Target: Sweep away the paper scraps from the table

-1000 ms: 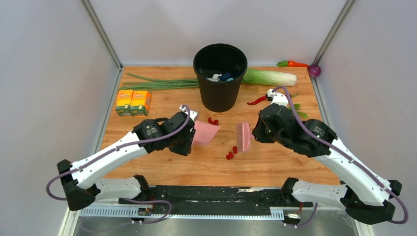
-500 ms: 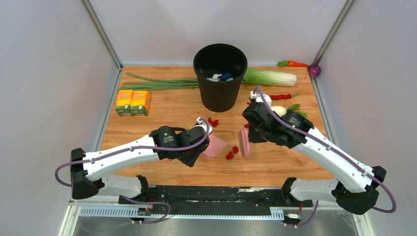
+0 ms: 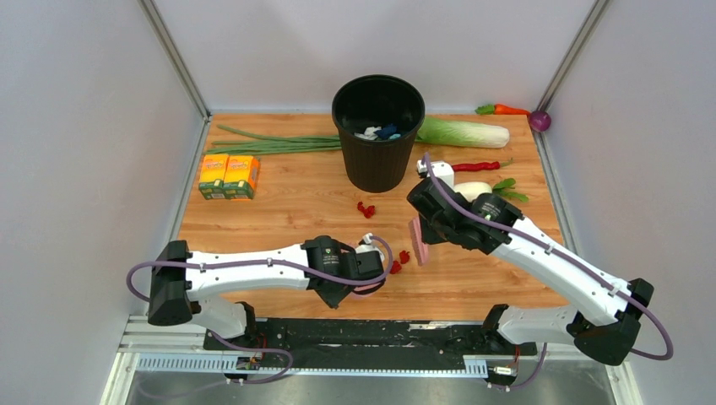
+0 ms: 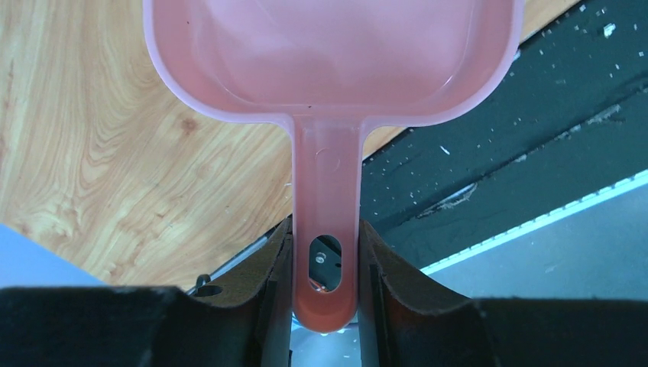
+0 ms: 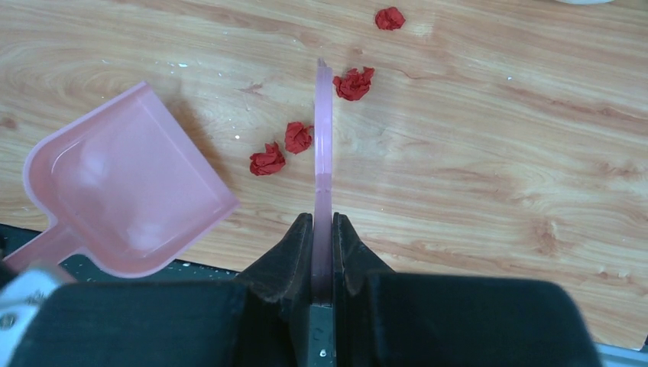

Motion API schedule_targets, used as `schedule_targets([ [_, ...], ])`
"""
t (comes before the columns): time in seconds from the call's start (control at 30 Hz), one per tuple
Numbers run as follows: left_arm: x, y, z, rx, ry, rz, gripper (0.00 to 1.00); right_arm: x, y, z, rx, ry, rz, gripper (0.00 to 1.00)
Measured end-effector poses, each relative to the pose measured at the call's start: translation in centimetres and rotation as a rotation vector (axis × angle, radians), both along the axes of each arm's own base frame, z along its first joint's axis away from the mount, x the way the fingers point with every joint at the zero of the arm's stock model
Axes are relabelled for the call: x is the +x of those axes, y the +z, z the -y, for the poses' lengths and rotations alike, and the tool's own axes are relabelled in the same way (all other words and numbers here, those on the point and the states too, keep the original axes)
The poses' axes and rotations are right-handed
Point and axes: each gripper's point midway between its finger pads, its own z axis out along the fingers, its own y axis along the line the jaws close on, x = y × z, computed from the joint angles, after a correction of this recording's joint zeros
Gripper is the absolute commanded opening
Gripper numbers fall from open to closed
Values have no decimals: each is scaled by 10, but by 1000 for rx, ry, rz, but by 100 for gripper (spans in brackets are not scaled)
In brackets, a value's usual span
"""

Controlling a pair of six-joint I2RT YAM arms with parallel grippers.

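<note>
Several tiny red paper scraps lie on the wood table (image 3: 279, 202): a pair in front of the bin (image 3: 366, 208) and two near the front (image 3: 398, 261), also in the right wrist view (image 5: 267, 159). My left gripper (image 3: 359, 268) is shut on the handle (image 4: 326, 229) of the empty pink dustpan (image 4: 328, 53), (image 5: 130, 191), held at the table's front edge, left of the two front scraps. My right gripper (image 3: 426, 226) is shut on a pink brush (image 3: 418, 240), (image 5: 323, 153) standing edge-on just right of those scraps.
A black bin (image 3: 377, 126) with white and blue scraps stands at the back middle. Green onions (image 3: 270, 143) and orange juice boxes (image 3: 228, 175) lie at the left. A cabbage (image 3: 464, 132), red chili (image 3: 477, 166), white radish (image 3: 474, 190) and carrot (image 3: 511, 109) lie at the right.
My left gripper has carried the dustpan from mid-table to the front edge. My right gripper with the brush has moved slightly down, turning the brush a little.
</note>
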Motion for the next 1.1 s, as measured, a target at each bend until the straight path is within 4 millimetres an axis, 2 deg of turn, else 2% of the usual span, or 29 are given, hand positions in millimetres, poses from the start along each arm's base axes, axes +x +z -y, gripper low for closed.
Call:
schedule_targets([
  [0.17,-9,-2,3,3,-44,-24,0,7,-17,-3,-26,29,22,0],
  [0.6,-19,-15,16,8,-103,-88,0,30,-27,-16,-44,116,143,0],
  [0.83,-20,-23,23,7,-121,-96,0,30,-42,-27,-36,164,124,0],
  [1.1,-22,-37,19,18,-122,-107,0,23,-50,-38,4,213,90,0],
])
